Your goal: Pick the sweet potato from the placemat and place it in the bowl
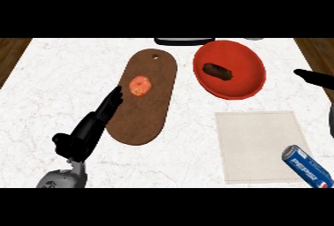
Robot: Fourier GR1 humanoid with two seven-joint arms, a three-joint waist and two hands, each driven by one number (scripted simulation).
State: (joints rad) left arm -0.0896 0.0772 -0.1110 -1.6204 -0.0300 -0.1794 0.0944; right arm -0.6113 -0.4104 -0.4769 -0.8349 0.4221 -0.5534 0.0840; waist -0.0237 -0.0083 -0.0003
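Note:
A brown sweet potato point(219, 70) lies inside the red bowl point(251, 84) at the back right of the counter. The beige placemat point(257, 145) in front of the bowl has only a blue soda can point(306, 167) on its front right corner. My right hand point(316, 78) shows at the right edge, level with the bowl and apart from it; only a dark finger-like part is visible. My left hand point(88, 132) rests open at the lower left, fingers straight and pointing up along the left edge of a brown cutting board point(145, 110).
An orange-red fruit, perhaps an apple point(139, 85), sits on the cutting board's upper half. A dark and white object point(183, 41) peeks in at the back edge. Wooden floor shows beyond the white marble counter on both sides.

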